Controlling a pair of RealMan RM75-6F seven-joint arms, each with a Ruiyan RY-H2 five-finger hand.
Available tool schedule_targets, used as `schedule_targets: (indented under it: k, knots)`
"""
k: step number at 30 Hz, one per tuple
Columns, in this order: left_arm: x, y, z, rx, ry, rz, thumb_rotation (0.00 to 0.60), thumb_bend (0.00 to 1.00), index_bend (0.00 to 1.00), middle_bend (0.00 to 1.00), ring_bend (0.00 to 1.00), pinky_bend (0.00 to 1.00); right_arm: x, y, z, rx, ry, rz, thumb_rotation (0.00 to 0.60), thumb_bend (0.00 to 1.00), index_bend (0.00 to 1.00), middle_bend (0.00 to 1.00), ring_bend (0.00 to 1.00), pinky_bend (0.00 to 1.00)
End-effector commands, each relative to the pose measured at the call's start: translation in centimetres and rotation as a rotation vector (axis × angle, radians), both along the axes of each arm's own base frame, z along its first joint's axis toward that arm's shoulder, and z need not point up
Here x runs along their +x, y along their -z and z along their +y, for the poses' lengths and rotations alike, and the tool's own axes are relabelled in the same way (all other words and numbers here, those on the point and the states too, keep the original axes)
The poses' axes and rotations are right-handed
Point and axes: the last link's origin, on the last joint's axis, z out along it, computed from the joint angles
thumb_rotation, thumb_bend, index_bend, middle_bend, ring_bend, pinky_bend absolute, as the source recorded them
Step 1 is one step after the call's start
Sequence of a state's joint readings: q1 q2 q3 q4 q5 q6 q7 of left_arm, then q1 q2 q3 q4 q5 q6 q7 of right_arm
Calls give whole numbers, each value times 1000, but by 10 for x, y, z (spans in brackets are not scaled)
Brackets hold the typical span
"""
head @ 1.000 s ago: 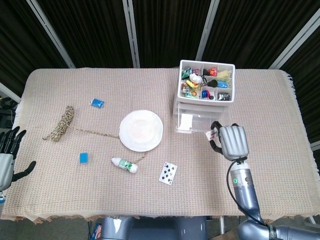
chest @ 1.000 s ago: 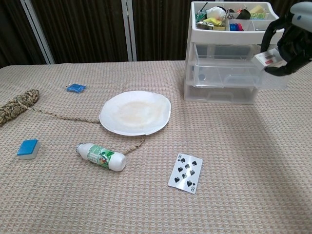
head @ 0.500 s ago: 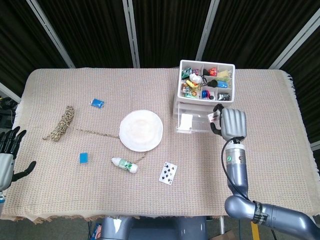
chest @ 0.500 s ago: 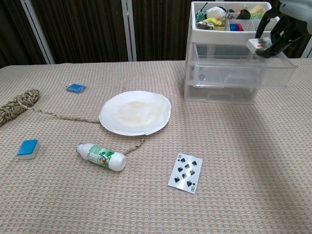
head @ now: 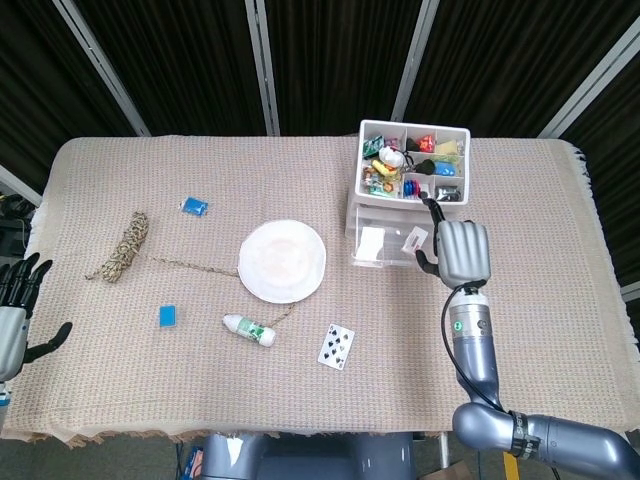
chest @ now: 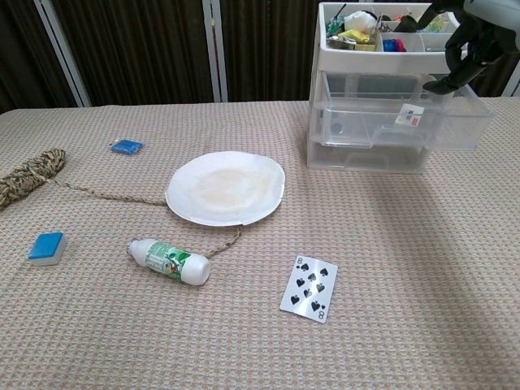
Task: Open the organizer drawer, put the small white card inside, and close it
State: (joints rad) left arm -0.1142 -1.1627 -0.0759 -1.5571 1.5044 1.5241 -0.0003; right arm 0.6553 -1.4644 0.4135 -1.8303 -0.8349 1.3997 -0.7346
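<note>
— Card first: where has the small white one got to?
— It sits inside the pulled-out clear drawer of the organizer, seen through the front wall. Half a second ago the right hand was pinching it above the drawer; now the fingers are spread and hold nothing.
— And that hand, where is it?
— Over the drawer's right end, just beside the tray of bits on top. It has shifted only a little since then.
— Anything crowding the table?
— Plenty, though well apart from the organizer. A paper plate in the middle, a braided rope trailing a cord past it to a small bottle lying on its side. A playing card lies face up nearer the front edge. A blue packet by the rope and a blue block nearer.
— The left hand?
— Over the table's left edge, fingers apart, holding nothing, same as before.
</note>
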Motion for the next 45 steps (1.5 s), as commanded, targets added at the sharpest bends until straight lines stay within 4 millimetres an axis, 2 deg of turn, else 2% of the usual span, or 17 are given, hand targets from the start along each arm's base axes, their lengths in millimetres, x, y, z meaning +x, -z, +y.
schedule_targets:
  k: [1, 6, 8, 10, 12, 16, 19, 21, 29, 36, 45]
  knots:
    - [0, 0, 0, 0, 0, 0, 600, 295, 22, 0, 0, 0, -4, -8, 20, -20, -89, 15, 600, 180, 355, 592, 569, 468]
    - [0, 0, 0, 2, 2, 1, 600, 294, 21, 0, 0, 0, -19, -10, 55, -28, -264, 118, 600, 180, 373, 424, 366, 438]
    - [1, 0, 0, 5, 4, 2, 600, 293, 21, 0, 0, 0, -30, -8, 70, -22, -337, 189, 600, 180, 372, 345, 263, 367]
    - [1, 0, 0, 6, 5, 3, 600, 293, 22, 0, 0, 0, -40, -7, 81, -16, -393, 249, 600, 181, 353, 254, 162, 238]
    - [1, 0, 0, 10, 6, 2, 600, 293, 22, 0, 0, 0, -54, -3, 93, 4, -444, 324, 600, 181, 305, 201, 105, 194]
    - [1, 1, 0, 11, 5, 3, 600, 293, 22, 0, 0, 0, -79, 6, 110, 62, -470, 438, 600, 182, 127, 78, 8, 66]
    - [1, 1, 0, 12, 5, 4, 600, 293, 22, 0, 0, 0, -94, 15, 119, 83, -468, 556, 600, 180, 60, 4, 0, 4]
    - [2, 2, 0, 13, 5, 4, 600, 294, 22, 0, 0, 0, -101, 23, 123, 102, -460, 612, 600, 179, 42, 0, 0, 0]
    - [1, 1, 0, 13, 5, 3, 600, 293, 22, 0, 0, 0, -105, 56, 126, 102, -484, 756, 600, 178, 0, 0, 0, 0]
    - [1, 1, 0, 13, 7, -2, 600, 296, 22, 0, 0, 0, -97, 79, 112, 70, -447, 798, 600, 179, 0, 0, 0, 0]
    - [1, 1, 0, 13, 7, -11, 600, 293, 22, 0, 0, 0, -92, 94, 93, 51, -407, 830, 600, 179, 0, 0, 0, 0]
